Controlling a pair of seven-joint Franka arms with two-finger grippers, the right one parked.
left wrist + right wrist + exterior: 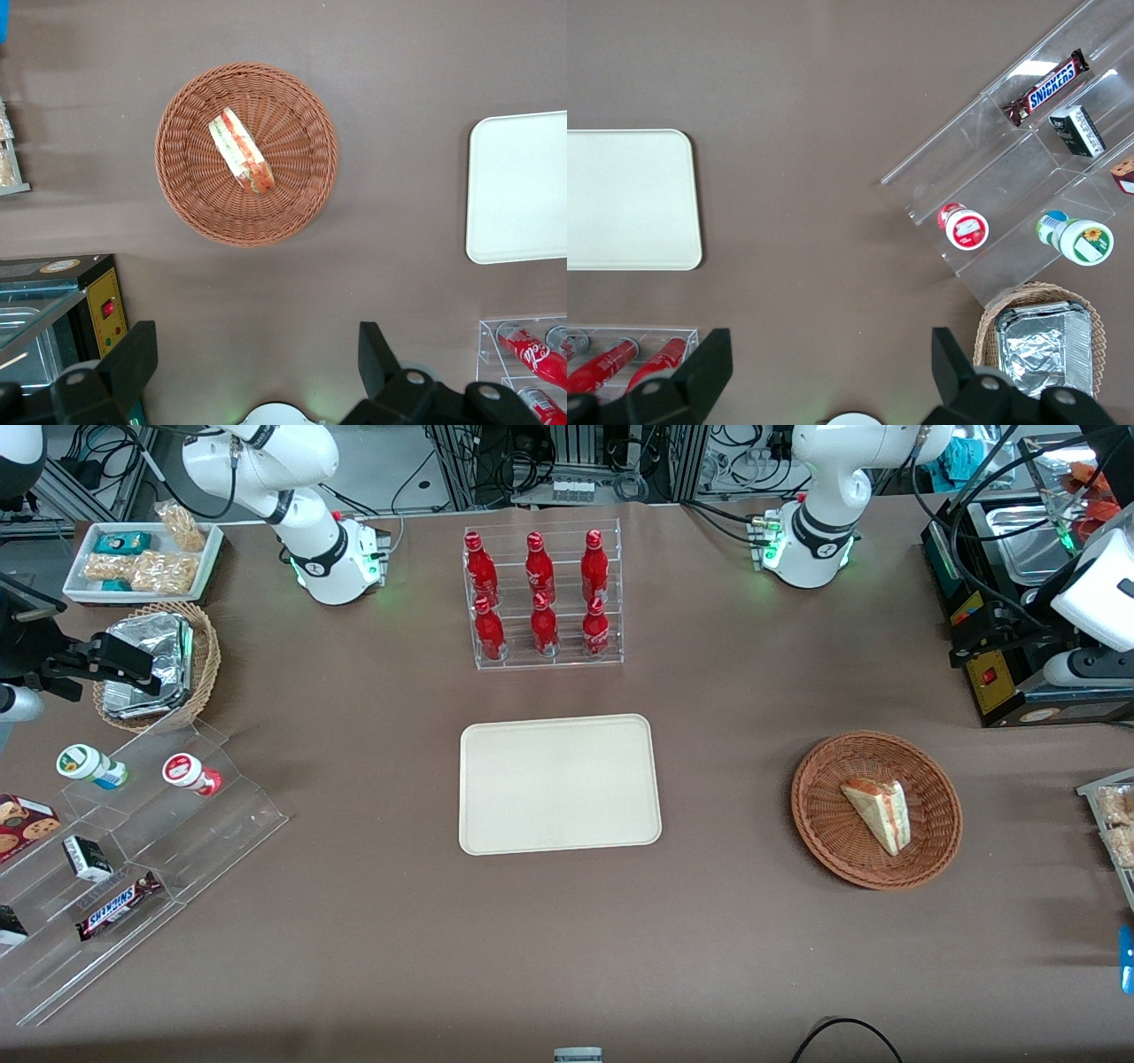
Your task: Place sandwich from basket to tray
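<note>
The sandwich (877, 812) (241, 150), a pale wedge with red and green filling, lies alone in the reddish-brown wicker basket (930, 850) (190, 199) toward the working arm's end of the table. The cream tray (558, 784) (523, 186) (629, 199) sits bare at the table's middle. My left gripper (979, 638) (255, 350) hangs open high above the table, farther from the front camera than the basket, with nothing between its fingers (133, 354).
A black machine with a yellow panel (1001, 673) (102, 305) stands close beside the gripper. An acrylic rack of red bottles (542, 598) (532, 350) stands farther back than the tray. A stepped acrylic shelf (133, 850), a foil-filled tan basket (205, 657) and a white snack tray (142, 558) sit toward the parked arm's end.
</note>
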